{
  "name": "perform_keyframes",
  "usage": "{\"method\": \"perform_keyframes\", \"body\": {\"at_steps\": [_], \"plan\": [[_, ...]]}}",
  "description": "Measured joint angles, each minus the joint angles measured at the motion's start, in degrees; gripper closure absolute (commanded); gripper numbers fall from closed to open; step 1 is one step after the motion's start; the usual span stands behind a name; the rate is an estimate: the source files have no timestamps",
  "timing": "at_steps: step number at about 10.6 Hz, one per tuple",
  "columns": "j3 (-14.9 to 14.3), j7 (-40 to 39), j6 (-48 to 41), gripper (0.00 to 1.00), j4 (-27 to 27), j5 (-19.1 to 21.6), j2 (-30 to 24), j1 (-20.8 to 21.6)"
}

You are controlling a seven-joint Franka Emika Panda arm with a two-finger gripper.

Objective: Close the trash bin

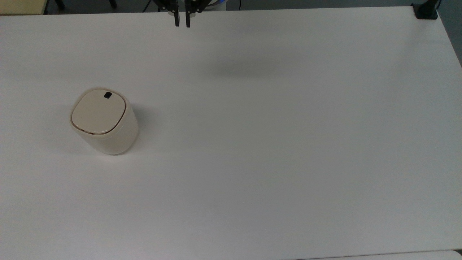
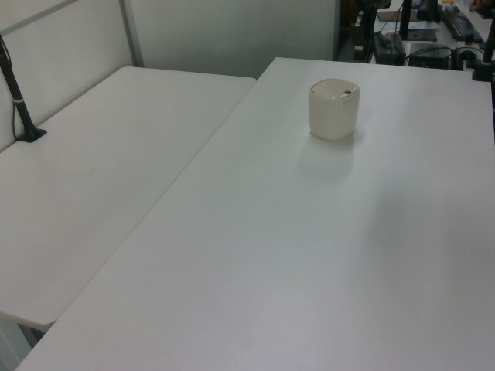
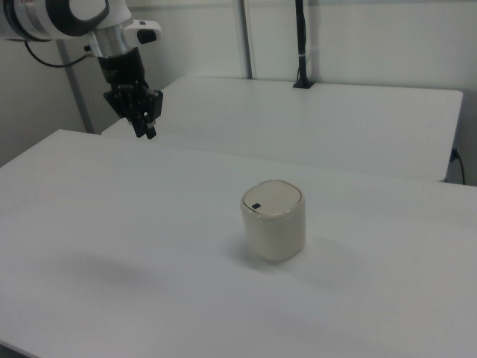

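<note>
Top view puts the gripper (image 1: 182, 20) at the far edge of the table (image 1: 274, 144), its two fingers hanging side by side with a narrow strip of white tabletop showing between them, so they stand slightly apart and pinch nothing. The trash bin (image 1: 104, 121) sits well away from the gripper, down and toward the top view's left from it, alone on the bare surface. Its flat lid (image 1: 98, 111) lies level inside the rim, with only a thin brown seam running round the edge, and the small black latch (image 1: 107, 95) sits on the side of the lid nearest the gripper.

Right view shows the same arrangement: the gripper (image 3: 141, 119) hangs high above the table (image 3: 112, 224), pointing downward from the white arm (image 3: 71, 19), with the bin (image 3: 273, 220) well apart from it toward the right view's right and lower. The lid looks seated flush on the body there too.

Left view has the bin (image 2: 334, 109) upright near the far end of the table, its top flat.

Judging from the level lid and the empty, raised gripper, the closing step appears complete. The arm being parked high and clear of the bin fits that reading, since nothing further seems to need pressing or holding.
</note>
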Motion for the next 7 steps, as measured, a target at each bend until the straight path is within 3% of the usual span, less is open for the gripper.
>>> {"method": "perform_keyframes", "body": {"at_steps": [7], "plan": [[-0.61,-0.21,0.0,0.0,-1.49,0.0,0.1,-0.12]]}}
